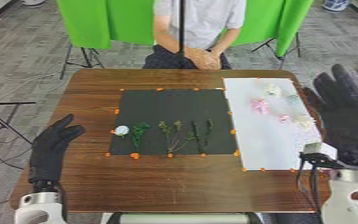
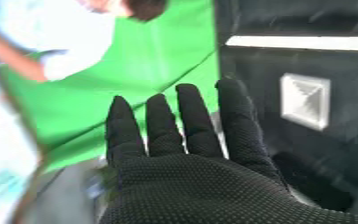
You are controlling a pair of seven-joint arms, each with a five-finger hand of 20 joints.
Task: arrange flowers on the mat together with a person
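Flowers (image 1: 260,106), seemingly ruffled, on rectangular white sheet (image 1: 257,137)

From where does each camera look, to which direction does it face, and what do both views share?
Head view: sits on the robot's head, looks forward and down at the brown table, dark mat and white sheet; left hand and right hand show.
Right wrist view: sits on the right wrist, looks along that hand's fingers past the green cloth; the right glove shows.
Shared: right hand and green cloth.
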